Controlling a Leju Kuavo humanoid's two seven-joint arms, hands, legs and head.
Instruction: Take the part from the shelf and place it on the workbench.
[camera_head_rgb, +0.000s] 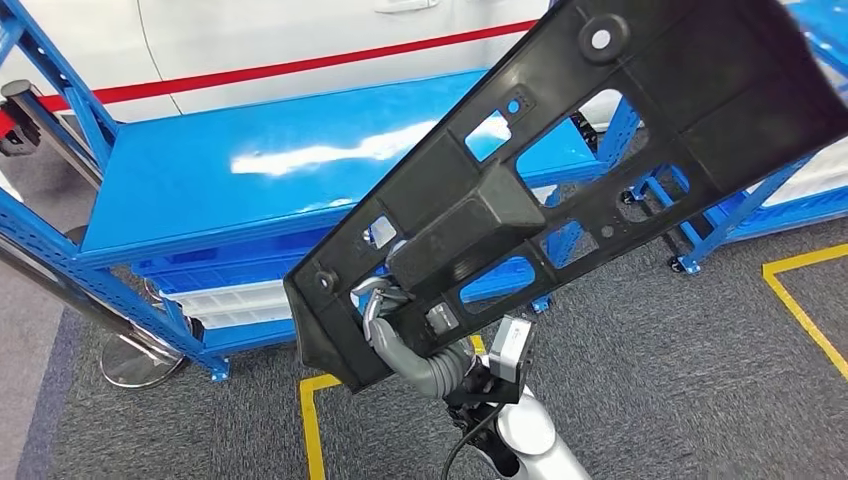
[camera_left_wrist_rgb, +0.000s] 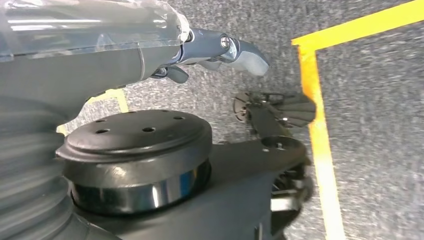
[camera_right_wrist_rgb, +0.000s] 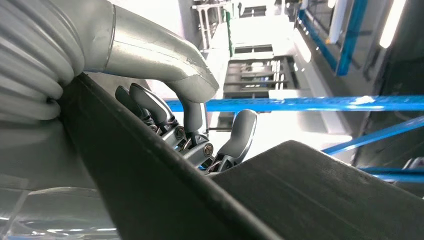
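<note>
Carpet (camera_head_rgb: 650, 380) with yellow tape lines (camera_head_rgb: 800, 300) lies open in the head view before one blue shelf (camera_head_rgb: 250, 170), whose broad top deck is bare. One black part (camera_head_rgb: 560, 170), long and cut with holes, slants up across the shelf's front edge, clear of it; the right hand (camera_head_rgb: 400, 320) grips its lower end from beneath. Left wrist view: the left hand (camera_left_wrist_rgb: 220, 50) hangs over carpet, fingers open, holding nothing. Right wrist view: fingers (camera_right_wrist_rgb: 165, 120) wrap the part's edge.
</note>
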